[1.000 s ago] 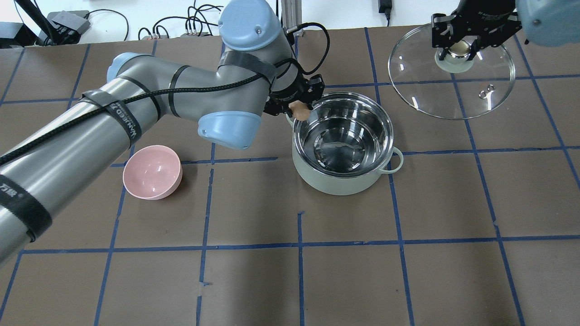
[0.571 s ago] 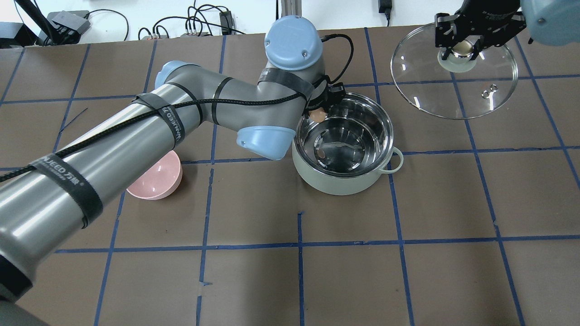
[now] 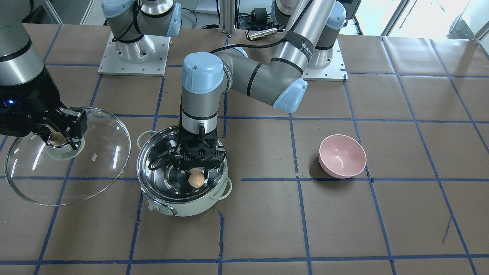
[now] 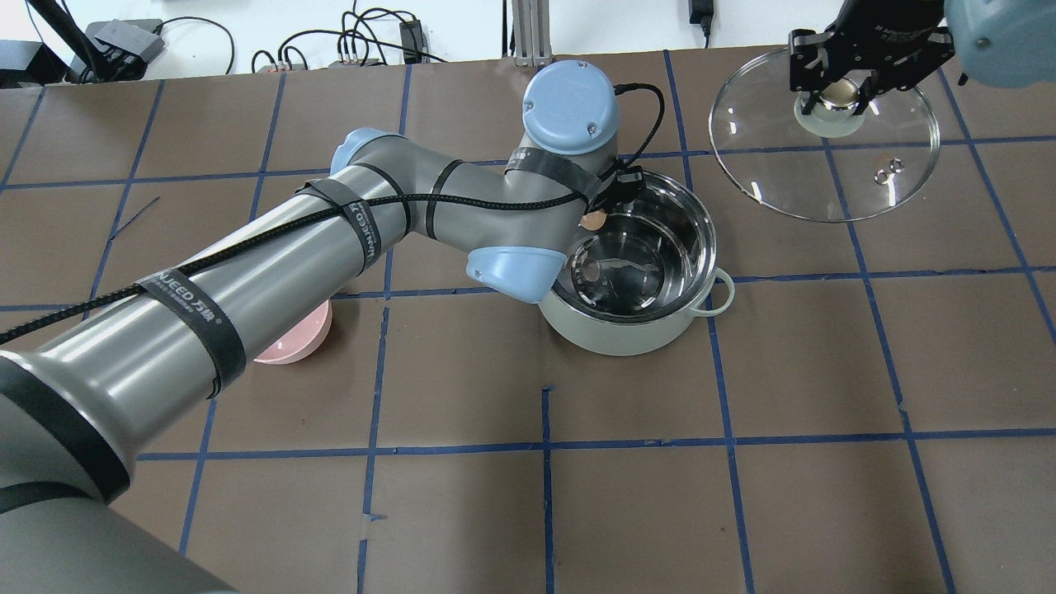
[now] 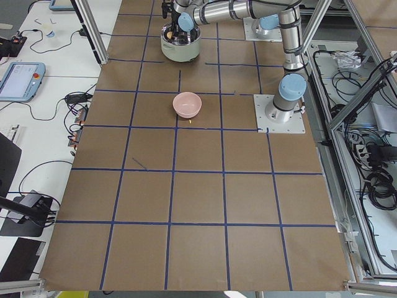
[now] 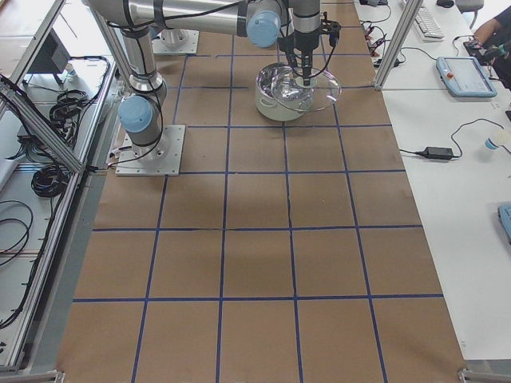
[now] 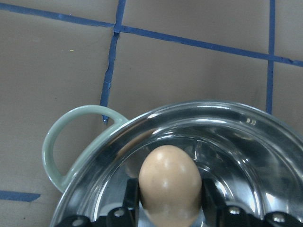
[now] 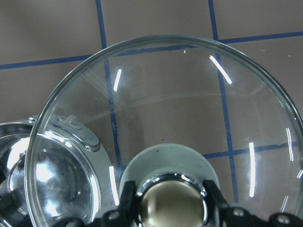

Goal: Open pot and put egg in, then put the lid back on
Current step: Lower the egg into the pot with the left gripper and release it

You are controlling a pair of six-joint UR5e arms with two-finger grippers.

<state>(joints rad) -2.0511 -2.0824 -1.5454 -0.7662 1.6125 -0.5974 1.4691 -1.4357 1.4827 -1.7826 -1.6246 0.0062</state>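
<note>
The mint-green pot [image 4: 627, 334] stands open, its steel inside bare. It also shows in the front view [image 3: 179, 208]. My left gripper [image 3: 196, 173] is shut on the light-brown egg [image 3: 196, 178] and holds it inside the pot's rim, above the bottom. The left wrist view shows the egg [image 7: 169, 182] between the fingers over the steel wall. My right gripper [image 4: 840, 91] is shut on the knob of the glass lid [image 4: 825, 177] and holds it in the air to the pot's right. The lid [image 8: 189, 109] fills the right wrist view.
An empty pink bowl [image 3: 342, 156] sits on the brown paper to the pot's left in the overhead view, half hidden under my left arm [image 4: 285, 351]. Blue tape lines grid the table. Cables and boxes lie beyond the far edge.
My left arm swung right and carried the egg from beside the pot's left rim to inside the pot's opening. The right gripper with the lid barely moved.
</note>
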